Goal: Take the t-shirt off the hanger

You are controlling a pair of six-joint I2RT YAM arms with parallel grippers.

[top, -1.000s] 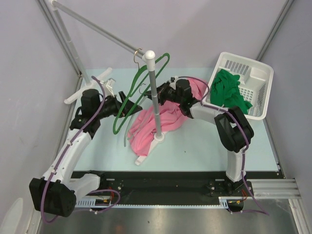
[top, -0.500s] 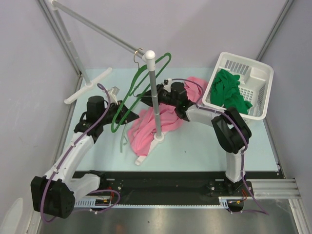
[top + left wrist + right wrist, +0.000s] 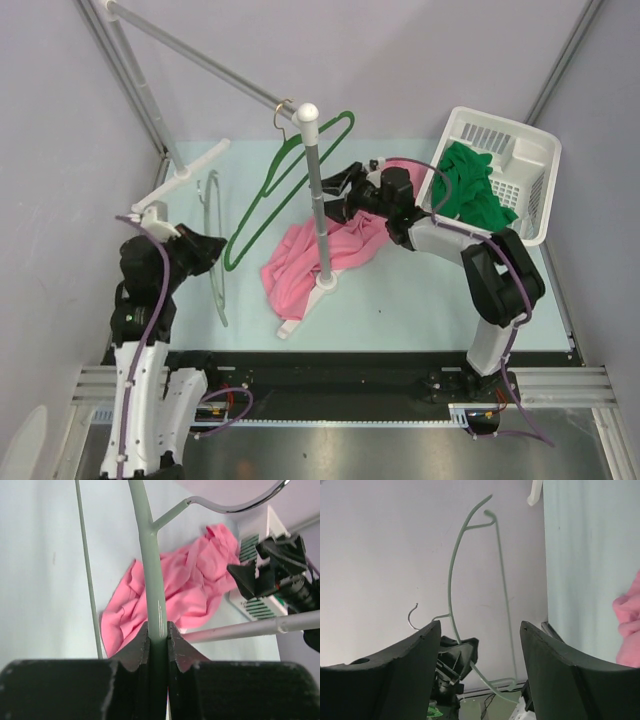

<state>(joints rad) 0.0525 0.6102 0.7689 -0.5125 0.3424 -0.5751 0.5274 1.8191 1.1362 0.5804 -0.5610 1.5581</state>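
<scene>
The pink t-shirt (image 3: 325, 250) lies crumpled on the table around the foot of the stand post, and a corner of it shows as pink cloth (image 3: 627, 625) in the right wrist view. The pale green hanger (image 3: 219, 290) is bare and well left of the t-shirt. My left gripper (image 3: 212, 247) is shut on the hanger's bar (image 3: 150, 555), its jaws (image 3: 158, 630) pressed to both sides. My right gripper (image 3: 335, 195) hovers high above the t-shirt's far edge, open (image 3: 480, 624) and holding nothing. From there the hanger (image 3: 452, 570) shows ahead.
A dark green hanger (image 3: 262, 224) hangs by its hook from the slanted rail (image 3: 200, 60). The stand post (image 3: 320, 200) rises through the pink cloth. A white basket (image 3: 530, 150) with a green garment (image 3: 470, 185) sits at the back right.
My left gripper closed on the pale hanger and drew it back to the left, clear of the t-shirt. My right gripper opened.
</scene>
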